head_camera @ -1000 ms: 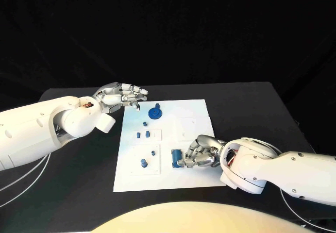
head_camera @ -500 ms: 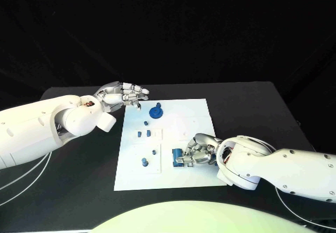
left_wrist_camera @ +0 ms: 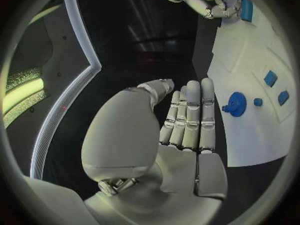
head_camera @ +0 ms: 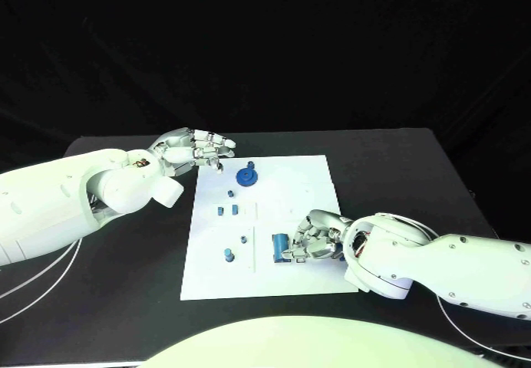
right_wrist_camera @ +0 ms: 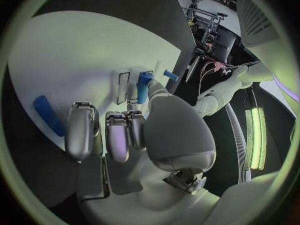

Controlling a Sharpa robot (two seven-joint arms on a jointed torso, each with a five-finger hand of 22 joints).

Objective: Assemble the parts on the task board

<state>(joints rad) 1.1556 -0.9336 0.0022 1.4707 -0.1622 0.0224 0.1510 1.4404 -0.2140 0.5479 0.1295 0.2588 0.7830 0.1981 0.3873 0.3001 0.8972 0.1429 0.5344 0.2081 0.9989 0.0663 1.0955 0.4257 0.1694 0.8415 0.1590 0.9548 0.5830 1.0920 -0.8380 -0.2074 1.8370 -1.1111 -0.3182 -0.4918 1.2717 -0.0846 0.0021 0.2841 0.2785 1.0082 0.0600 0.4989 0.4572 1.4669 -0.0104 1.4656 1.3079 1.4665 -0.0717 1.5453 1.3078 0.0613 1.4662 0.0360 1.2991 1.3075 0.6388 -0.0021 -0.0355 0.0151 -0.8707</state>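
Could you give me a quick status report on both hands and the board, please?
Left hand open, beside task board far corner. Right hand grips blue part on board. Nothing in the way.

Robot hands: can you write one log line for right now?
left hand: open, over table | right hand: at blue rectangular block | white task board: round blue gear seated

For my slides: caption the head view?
Right hand fingers a blue part on the task board; left hand hovers open.
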